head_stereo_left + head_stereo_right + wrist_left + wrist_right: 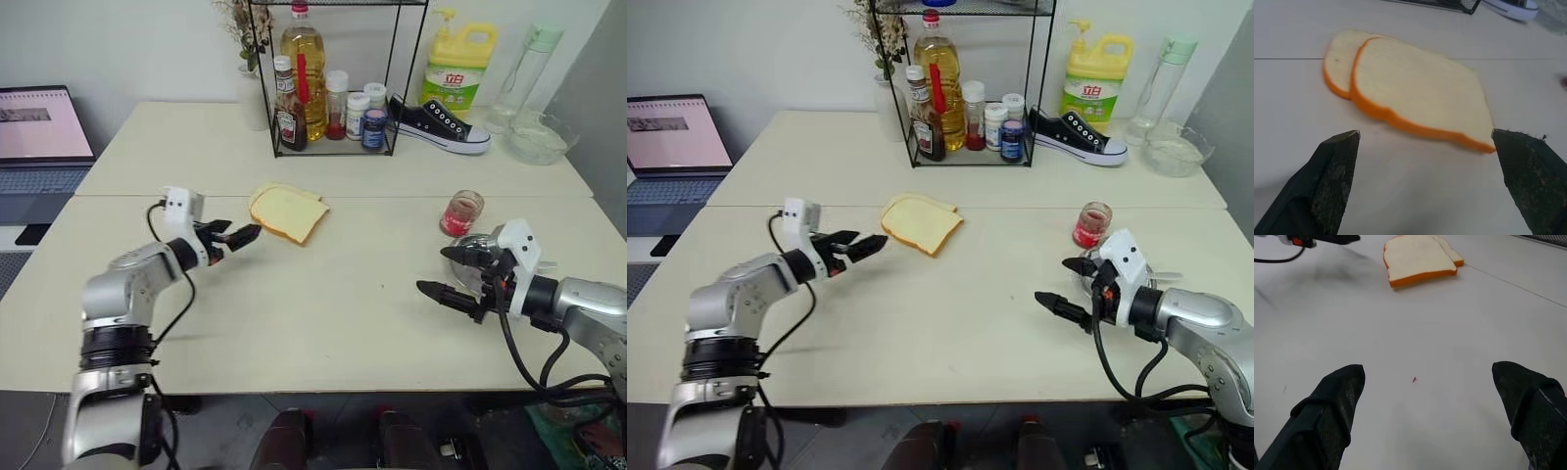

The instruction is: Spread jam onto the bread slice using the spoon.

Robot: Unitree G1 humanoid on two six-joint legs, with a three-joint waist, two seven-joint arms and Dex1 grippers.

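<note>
Bread (287,212) lies just beyond my wide-open, empty left gripper (233,238), so I'd steady its near edge lightly, while my right gripper (453,272), also wide and empty, hangs well right of the bread by the jam jar (461,212).

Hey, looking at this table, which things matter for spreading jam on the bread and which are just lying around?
For the job:
- pale cream bread slice with tan crust, stacked on another slice
- small glass jar of red jam
- round steel dish

Lying about:
- black-and-white sneaker
- yellow detergent jug
- wire rack of bottles
- open laptop
- clear glass bowl
</note>
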